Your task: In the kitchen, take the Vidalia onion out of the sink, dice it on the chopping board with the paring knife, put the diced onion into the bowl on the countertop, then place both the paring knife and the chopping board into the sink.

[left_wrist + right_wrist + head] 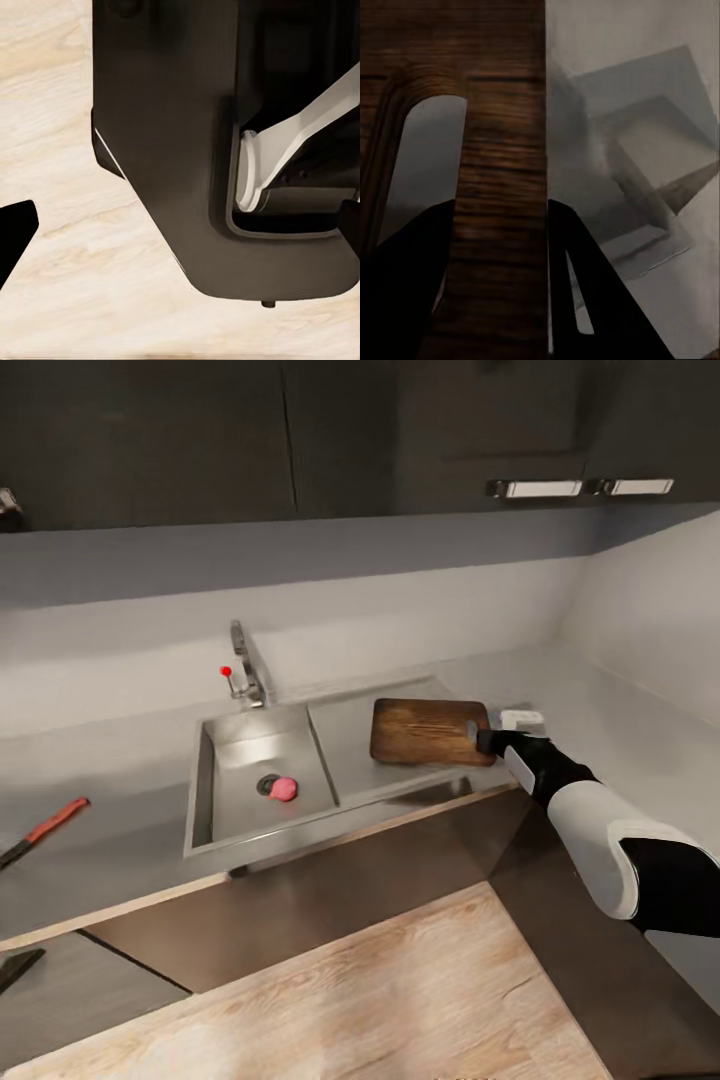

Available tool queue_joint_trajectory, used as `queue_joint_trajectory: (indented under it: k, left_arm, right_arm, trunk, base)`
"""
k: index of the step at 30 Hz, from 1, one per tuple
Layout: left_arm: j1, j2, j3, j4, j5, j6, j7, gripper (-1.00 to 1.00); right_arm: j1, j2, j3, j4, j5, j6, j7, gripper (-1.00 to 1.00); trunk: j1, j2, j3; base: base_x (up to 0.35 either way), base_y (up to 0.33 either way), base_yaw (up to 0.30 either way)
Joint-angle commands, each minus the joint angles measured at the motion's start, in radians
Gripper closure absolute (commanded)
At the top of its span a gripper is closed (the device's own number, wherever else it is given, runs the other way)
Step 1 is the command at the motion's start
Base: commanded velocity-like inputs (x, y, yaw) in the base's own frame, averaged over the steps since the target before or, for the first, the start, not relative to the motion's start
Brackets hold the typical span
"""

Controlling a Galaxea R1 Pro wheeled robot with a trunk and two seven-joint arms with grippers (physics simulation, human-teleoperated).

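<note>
- Overhead, black cabinets (300,430) with chrome handles (535,488) hang above the grey wall.
- Below them the grey countertop (100,760) runs along the wall and turns a corner at the right; wood floor (400,1000) shows in front.
- Set into it is the steel sink (215,805), with its basin on the left, a flat drainboard (345,750) on the right and a tap (245,670) with a red knob behind.
- Held up above the drainboard is the brown board (425,730), its right short edge toward the corner.
- Reaching in from the right, the right arm (600,830) ends at that edge; in its wrist view the two dark fingers (405,292) straddle the strip of wood between the handle slot and the board's edge (502,150), jaws clamped on it.
- Just behind the right gripper (485,740) sits something white (522,717), too hidden to name.
- On the far left counter lies a red-handled tool (45,828).
- By the drain in the basin sits the pink onion (284,789).
- One dark tip of the left gripper (15,232) shows over the floor beside the robot's dark base (172,150); whether its jaws are apart, I cannot tell.
</note>
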Motion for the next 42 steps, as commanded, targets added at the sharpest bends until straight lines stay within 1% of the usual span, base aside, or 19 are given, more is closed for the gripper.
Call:
queue_joint_trajectory:
  k: [1, 20, 25, 40, 42]
  left_arm:
    - [0.0, 0.0, -0.002, -0.001, 0.001, -0.001, 0.0, -1.0]
    - [0.0, 0.0, -0.002, -0.001, 0.001, -0.002, 0.0, -1.0]
    - [0.0, 0.001, -0.002, -0.001, 0.001, -0.002, 0.0, -1.0]
    - [0.0, 0.0, -0.002, -0.001, 0.001, -0.002, 0.0, -1.0]
    - [0.0, 0.0, -0.002, -0.001, 0.001, -0.002, 0.0, -1.0]
  right_arm:
    - [-0.001, 0.0, -0.008, -0.002, 0.0, 0.006, -0.001, 1.0]
    - [-0.001, -0.001, -0.008, -0.003, 0.0, 0.006, -0.001, 1.0]
    - [-0.001, -0.001, -0.008, -0.003, 0.0, 0.007, -0.001, 1.0]
    - [-0.001, 0.002, -0.004, -0.002, 0.0, 0.01, -0.004, 1.0]
    - [-0.001, 0.002, -0.005, -0.002, 0.015, 0.01, -0.004, 1.0]
  trunk:
    - [0.0, -0.002, -0.001]
    - [0.0, -0.002, 0.015]
    - [0.0, -0.002, 0.015]
    - [0.0, -0.002, 0.015]
    - [0.0, -0.002, 0.015]
  base:
    - [-0.233, 0.191, 0.26]
    - [-0.208, 0.175, 0.255]
    - [-0.135, 0.184, 0.05]
    - [-0.006, 0.254, 0.001]
    - [0.0, 0.306, 0.0]
